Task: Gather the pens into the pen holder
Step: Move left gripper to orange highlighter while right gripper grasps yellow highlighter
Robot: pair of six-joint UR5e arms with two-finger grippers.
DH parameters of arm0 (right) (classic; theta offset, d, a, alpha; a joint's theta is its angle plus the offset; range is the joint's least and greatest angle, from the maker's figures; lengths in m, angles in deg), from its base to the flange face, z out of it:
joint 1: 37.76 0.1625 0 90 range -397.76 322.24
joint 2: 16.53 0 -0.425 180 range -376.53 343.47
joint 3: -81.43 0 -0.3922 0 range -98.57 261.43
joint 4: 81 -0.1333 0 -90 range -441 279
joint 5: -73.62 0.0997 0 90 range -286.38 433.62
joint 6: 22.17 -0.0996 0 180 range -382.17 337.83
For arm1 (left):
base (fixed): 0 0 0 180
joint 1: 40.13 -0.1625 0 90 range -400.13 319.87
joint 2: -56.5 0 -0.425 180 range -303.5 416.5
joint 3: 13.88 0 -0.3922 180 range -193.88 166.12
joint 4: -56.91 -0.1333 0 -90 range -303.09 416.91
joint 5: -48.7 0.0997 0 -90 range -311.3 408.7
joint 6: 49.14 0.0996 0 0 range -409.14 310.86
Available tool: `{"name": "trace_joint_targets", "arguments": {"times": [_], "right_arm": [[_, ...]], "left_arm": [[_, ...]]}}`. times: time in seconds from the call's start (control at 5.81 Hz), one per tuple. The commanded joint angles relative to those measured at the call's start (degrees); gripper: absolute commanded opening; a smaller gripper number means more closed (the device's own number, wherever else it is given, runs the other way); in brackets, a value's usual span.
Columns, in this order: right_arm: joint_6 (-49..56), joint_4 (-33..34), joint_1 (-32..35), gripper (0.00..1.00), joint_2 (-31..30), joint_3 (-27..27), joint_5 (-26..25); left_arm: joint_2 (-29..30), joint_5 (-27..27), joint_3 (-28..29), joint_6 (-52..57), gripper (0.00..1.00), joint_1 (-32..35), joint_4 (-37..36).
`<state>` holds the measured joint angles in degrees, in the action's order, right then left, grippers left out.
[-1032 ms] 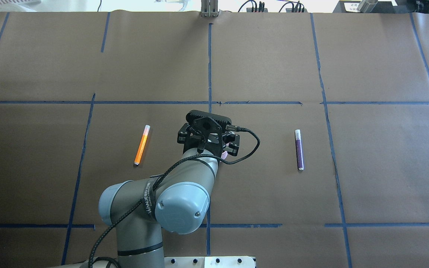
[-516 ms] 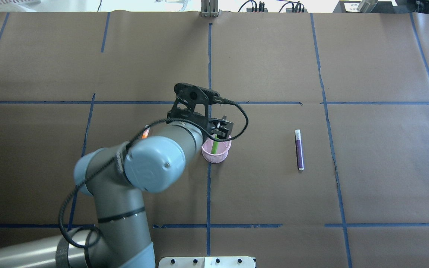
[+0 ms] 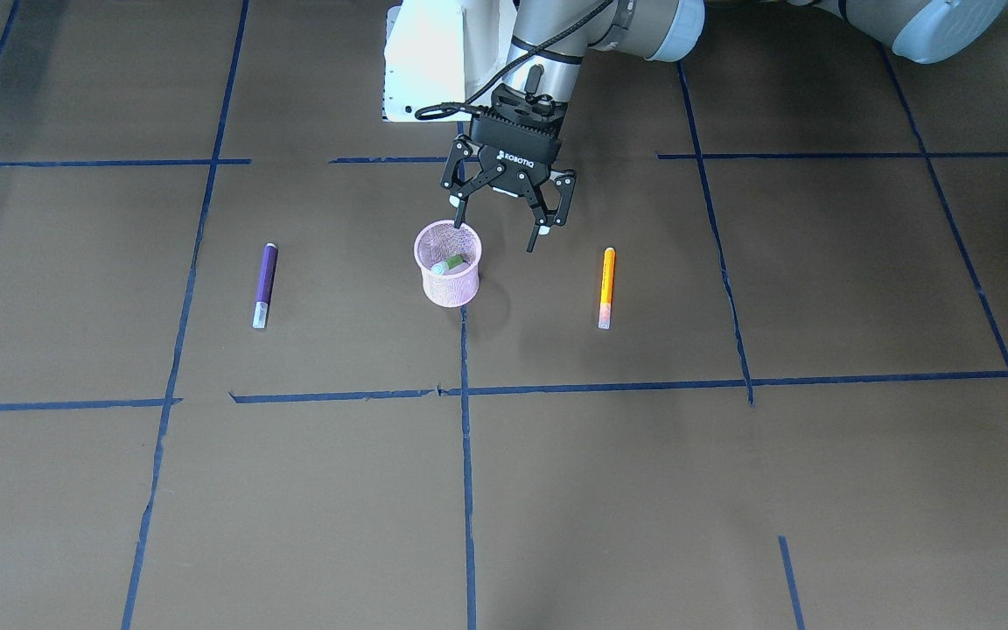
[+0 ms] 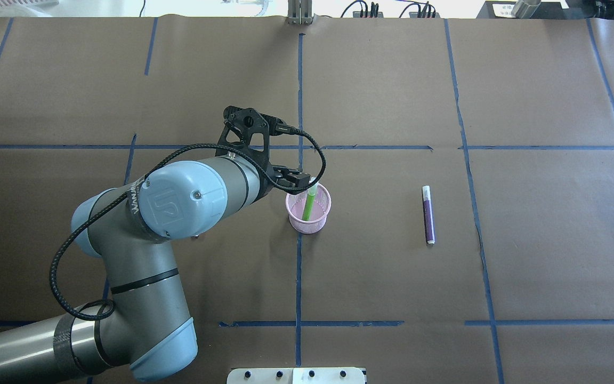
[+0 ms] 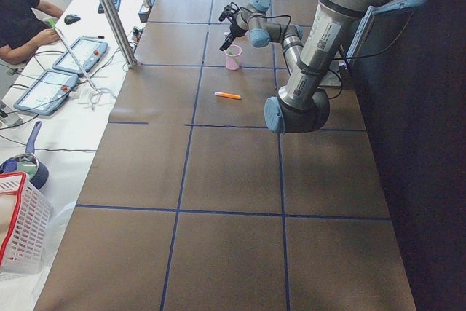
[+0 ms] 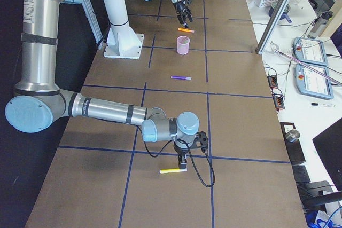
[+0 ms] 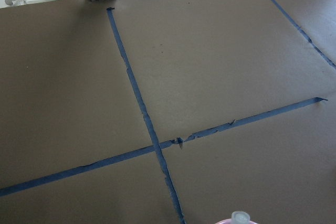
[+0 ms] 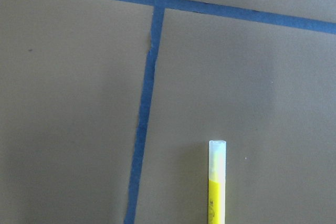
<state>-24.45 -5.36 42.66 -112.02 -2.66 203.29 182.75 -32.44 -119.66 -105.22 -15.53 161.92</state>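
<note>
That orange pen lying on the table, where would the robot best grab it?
Around the middle of the slim orange pen, coming straight down from above with the jaws closing across its narrow width. It lies flat on the brown paper-covered table with bare surface along both long sides, so the jaws fit there; a mid-length grip should keep it level.

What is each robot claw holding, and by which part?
Left gripper: open, holding nothing; the green pen is in the pen holder. Right gripper: at the yellow pen, but open, holding nothing yet.
</note>
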Motion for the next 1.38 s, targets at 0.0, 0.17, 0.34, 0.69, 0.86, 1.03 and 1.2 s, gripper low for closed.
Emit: {"name": "trace_joint_targets", "arguments": {"times": [0.0, 0.17, 0.34, 0.69, 0.86, 1.03, 1.2], "right_arm": [[0.08, 0.13, -1.05, 0.99, 1.72, 4.62, -0.47], [0.17, 0.13, -2.71, 0.98, 2.07, 5.59, -0.56], [0.34, -0.05, -2.81, 0.97, 4.16, 9.25, -0.47], [1.65, -0.58, -3.34, 0.95, 4.36, 10.86, -0.47], [1.75, -0.58, -3.34, 0.92, 4.36, 11.05, -0.47], [1.84, -0.58, -3.43, 0.85, 4.36, 11.66, -0.47], [1.84, -0.58, -3.52, 0.76, 4.36, 12.45, -0.47]], "left_arm": [[-0.13, -0.25, -0.13, 0.01, 0.98, 0.01, 0.28], [-0.13, -0.25, -0.13, 0.01, 0.98, 0.01, 0.20], [-0.22, -4.34, -0.13, 0.01, 0.98, 1.05, -0.15], [-0.39, -14.86, -0.04, 3.23, 0.97, 6.57, -7.92], [-0.48, -15.79, 0.04, 3.96, 0.97, 7.12, -8.50], [-0.31, -18.07, -0.04, 5.96, 0.97, 7.47, -13.37], [-0.39, -19.31, -0.05, 6.77, 0.96, 7.91, -14.21]]}}
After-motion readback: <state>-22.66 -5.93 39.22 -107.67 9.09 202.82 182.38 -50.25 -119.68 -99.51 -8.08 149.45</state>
